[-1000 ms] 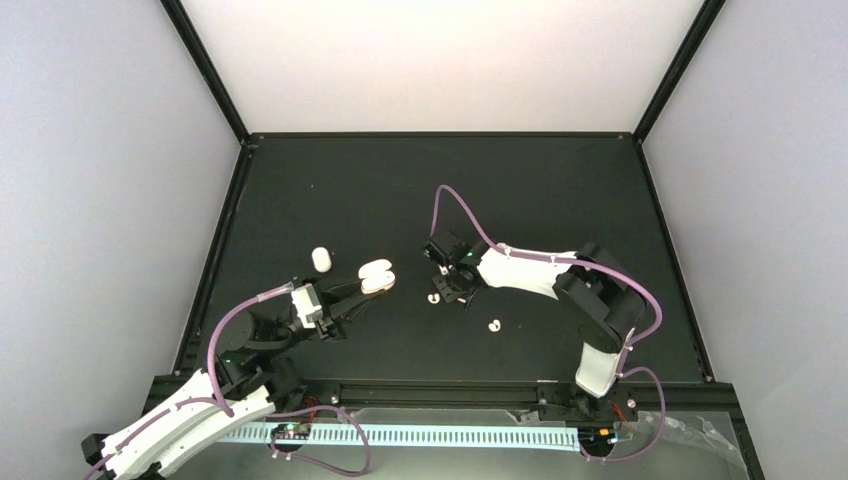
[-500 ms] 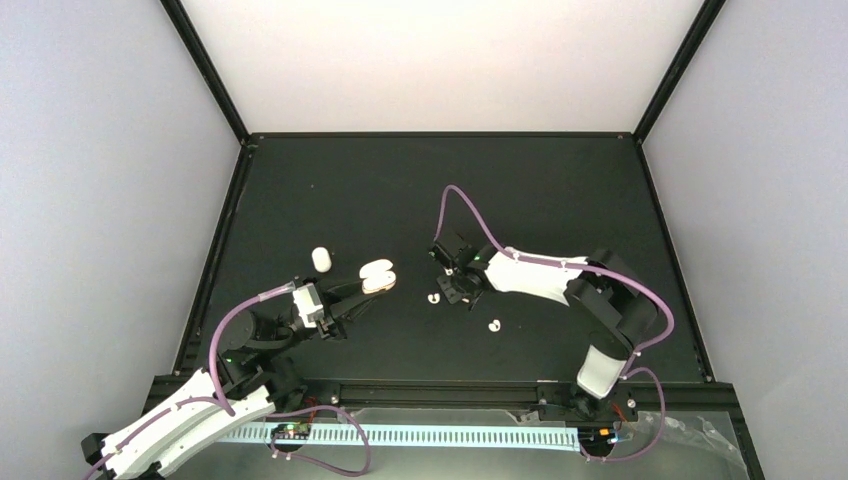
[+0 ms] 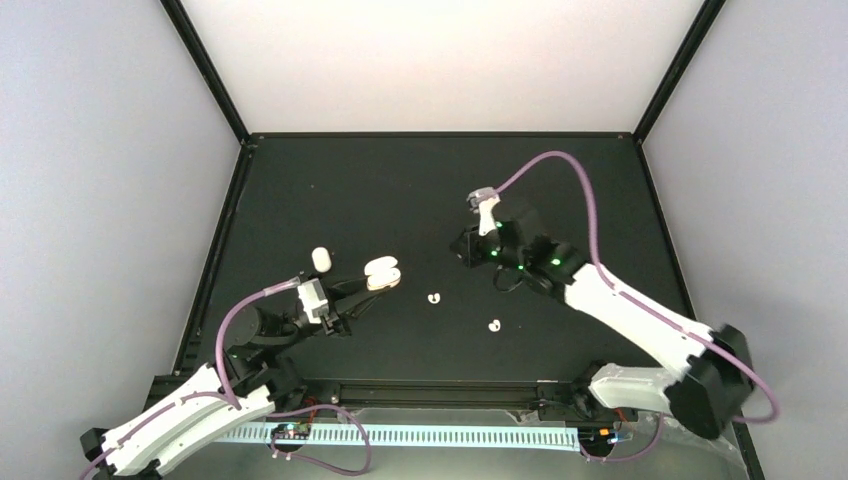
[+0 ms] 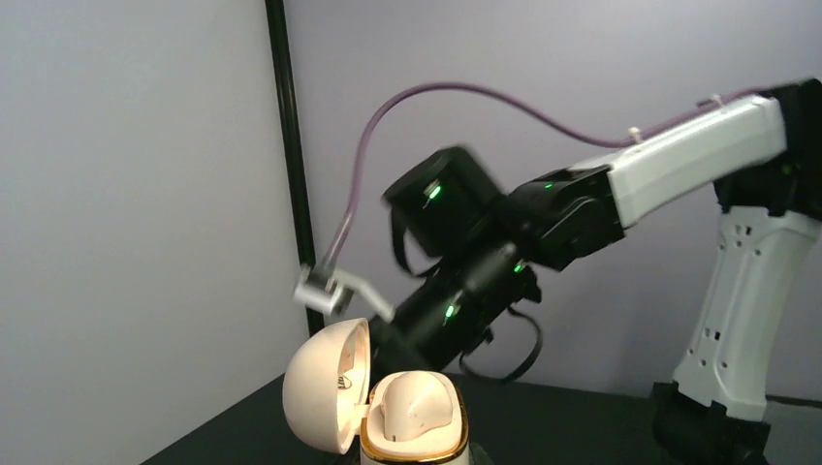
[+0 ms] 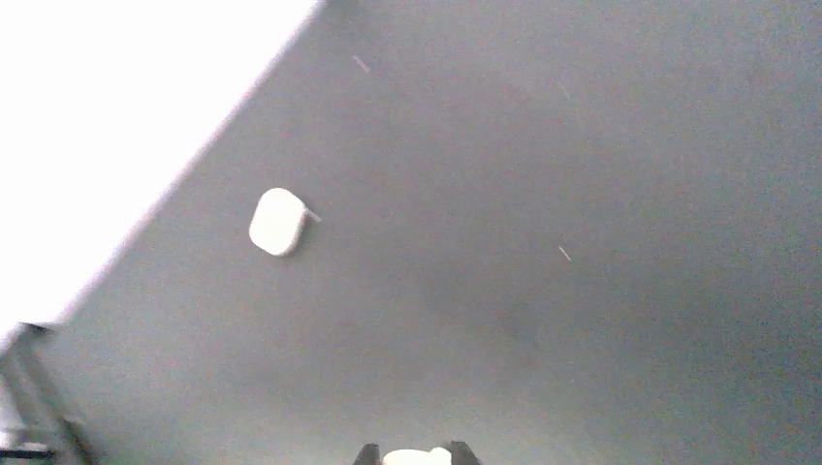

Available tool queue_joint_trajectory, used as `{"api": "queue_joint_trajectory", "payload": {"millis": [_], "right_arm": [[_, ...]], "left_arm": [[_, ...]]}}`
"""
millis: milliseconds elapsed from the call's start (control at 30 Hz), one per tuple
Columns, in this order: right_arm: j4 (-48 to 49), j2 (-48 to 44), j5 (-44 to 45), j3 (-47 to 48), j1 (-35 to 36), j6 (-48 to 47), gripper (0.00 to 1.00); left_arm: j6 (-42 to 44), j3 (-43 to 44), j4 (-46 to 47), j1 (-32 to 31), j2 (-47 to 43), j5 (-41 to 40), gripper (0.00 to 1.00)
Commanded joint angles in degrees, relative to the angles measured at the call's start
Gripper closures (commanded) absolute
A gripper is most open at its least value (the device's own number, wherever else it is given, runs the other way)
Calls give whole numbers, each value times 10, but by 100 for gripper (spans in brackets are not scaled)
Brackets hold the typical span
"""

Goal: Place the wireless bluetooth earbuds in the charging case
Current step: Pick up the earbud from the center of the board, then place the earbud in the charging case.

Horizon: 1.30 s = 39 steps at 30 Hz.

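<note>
My left gripper (image 3: 362, 287) is shut on an open cream charging case (image 3: 381, 273) with a gold rim and holds it above the table. In the left wrist view the case (image 4: 415, 433) stands lid-open, with a bean-shaped cream piece (image 4: 417, 392) seated in its base. My right gripper (image 3: 464, 246) is raised over the middle of the table, to the right of the case. In the right wrist view its fingertips (image 5: 412, 453) are shut on a small white earbud (image 5: 415, 456). Two tiny white earbuds lie on the table, one (image 3: 433, 298) near the centre and one (image 3: 494, 325) nearer the front.
A closed white case (image 3: 320, 259) lies on the table to the left of the held case, and it also shows in the right wrist view (image 5: 277, 222). The black table has raised black edge rails (image 3: 215, 260). The right arm (image 4: 543, 213) fills the left wrist view.
My right gripper has lifted off the table near the central earbud and swung up and back to the right. The left gripper and case barely moved.
</note>
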Motion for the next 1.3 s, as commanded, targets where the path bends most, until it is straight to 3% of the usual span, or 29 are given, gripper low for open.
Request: {"api": "queue_joint_trajectory", "payload": {"millis": [0,300,500,767,1267], "right_arm": [[89,-106,-78,-1,-2,31,93],[160,-242,-197,10,-2,27,91],[195,-295,-217,5,-2,17,91],[216,-300,-241,17,-2,28,91],[254,-276,-262,15,-2,122,90]], "left_arm": [[-27,6,94,-4,36,20,99],[-42,-7,323,-5,162,70,98],[-66,18,422,-6,262,101,99],[-73,49,476,-8,334,122,99],[32,64,486,-33,383,86,98]]}}
